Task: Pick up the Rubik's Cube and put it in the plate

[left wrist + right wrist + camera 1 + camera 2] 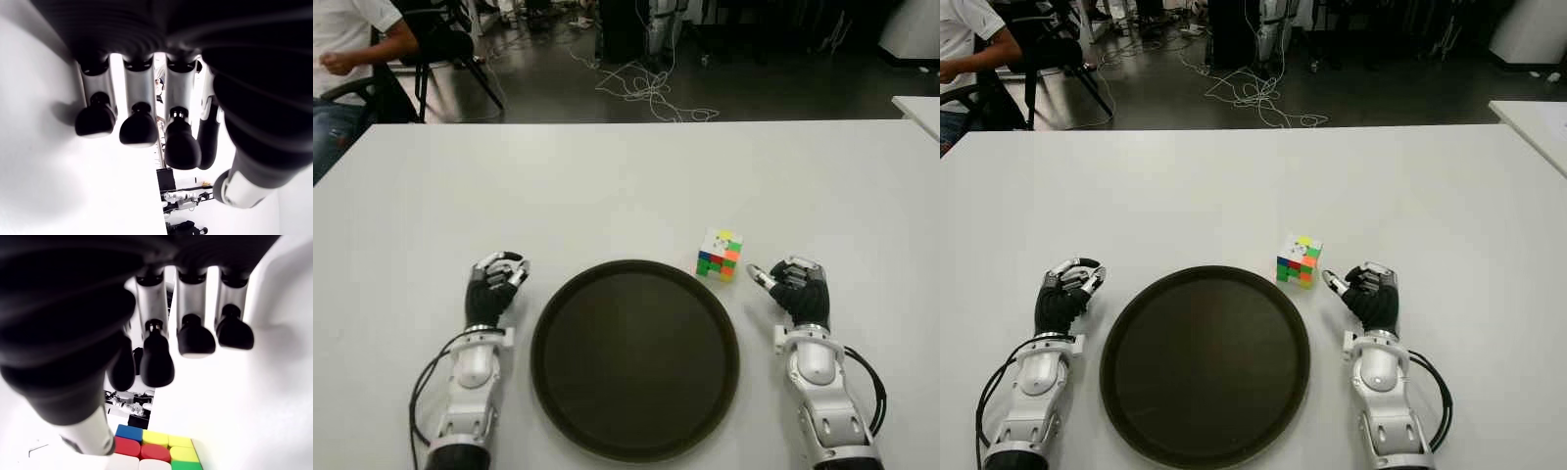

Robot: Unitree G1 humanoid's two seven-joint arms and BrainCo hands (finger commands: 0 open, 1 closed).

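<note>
The Rubik's Cube point(720, 254) stands on the white table point(626, 186), just beyond the right rim of the round dark brown plate point(636, 362). Nothing lies in the plate. My right hand point(791, 286) shows to the right of the cube, a short gap away, with its thumb pointing toward it. The fingers are loosely bent and hold nothing; in the right wrist view the cube point(151, 453) shows apart from the fingertips point(195, 339). My left hand point(495, 282) shows left of the plate, idle, its fingers point(139, 128) relaxed and holding nothing.
A person's arm and a chair point(352, 59) show beyond the table's far left corner. Cables point(646, 88) lie on the dark floor behind the table. Another white table's corner point(920, 110) shows at the far right.
</note>
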